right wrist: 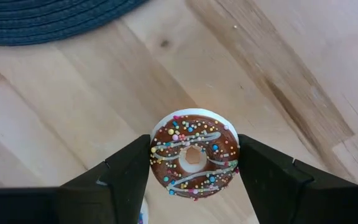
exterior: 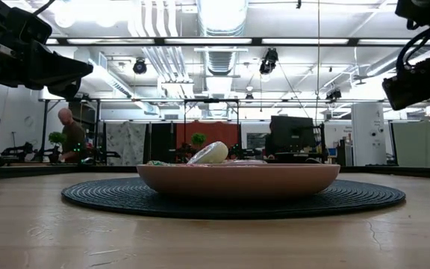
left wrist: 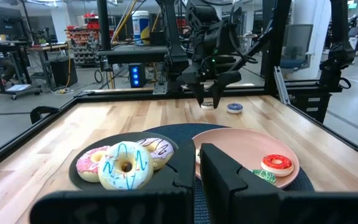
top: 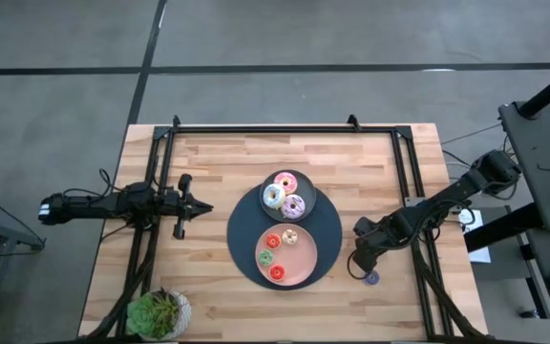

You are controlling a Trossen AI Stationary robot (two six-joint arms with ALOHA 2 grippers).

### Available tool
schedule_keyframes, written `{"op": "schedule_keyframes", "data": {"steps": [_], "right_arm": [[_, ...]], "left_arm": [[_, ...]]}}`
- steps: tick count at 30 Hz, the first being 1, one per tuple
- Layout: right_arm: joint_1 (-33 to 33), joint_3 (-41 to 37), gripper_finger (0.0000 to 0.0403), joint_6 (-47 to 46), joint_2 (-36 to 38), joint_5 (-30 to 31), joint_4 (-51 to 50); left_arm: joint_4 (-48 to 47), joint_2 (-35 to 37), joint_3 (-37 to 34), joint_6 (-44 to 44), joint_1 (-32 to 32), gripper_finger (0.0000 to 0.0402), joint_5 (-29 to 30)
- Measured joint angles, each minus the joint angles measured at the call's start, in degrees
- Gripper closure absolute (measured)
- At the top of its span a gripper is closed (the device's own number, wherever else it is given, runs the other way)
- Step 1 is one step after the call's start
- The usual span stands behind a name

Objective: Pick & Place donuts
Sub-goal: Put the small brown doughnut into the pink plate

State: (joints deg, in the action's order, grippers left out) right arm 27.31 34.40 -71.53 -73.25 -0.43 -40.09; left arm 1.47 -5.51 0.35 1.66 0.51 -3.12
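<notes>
The right gripper (right wrist: 193,163) hangs over bare wood at about four o'clock from the round dark woven mat (top: 325,256). Its fingers (right wrist: 124,176) pinch a small brown-frosted toy donut with sprinkles (right wrist: 194,154) by its edges. That narrow grip could let the ring twist and drop short of the pink plate (top: 299,270). A tiny blue-lilac donut (top: 371,278) lies just beside it and could get knocked. The left gripper (top: 202,206) waits at nine o'clock, its fingers probably together.
</notes>
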Motion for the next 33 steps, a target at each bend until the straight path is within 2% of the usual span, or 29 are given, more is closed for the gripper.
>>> {"op": "schedule_keyframes", "data": {"steps": [7,14,23,33], "right_arm": [[-1.48,1.54,0.0179,4.22,0.0,0.04,0.43],[-5.33,6.39,0.0179,13.51,-1.31,0.51,0.7],[-8.3,16.57,0.0179,27.7,-11.34,0.59,0.46],[-8.66,28.99,0.0179,38.38,-22.69,0.46,0.36]], "left_arm": [[-0.01,-0.01,0.0,-0.01,-0.02,0.0402,-0.01],[-0.01,0.01,-0.02,-0.01,-0.01,0.0402,0.0],[0.0,0.0,-0.01,0.0,0.0,0.0402,-0.01],[0.01,0.01,-0.01,0.0,-0.01,0.0402,0.0]]}}
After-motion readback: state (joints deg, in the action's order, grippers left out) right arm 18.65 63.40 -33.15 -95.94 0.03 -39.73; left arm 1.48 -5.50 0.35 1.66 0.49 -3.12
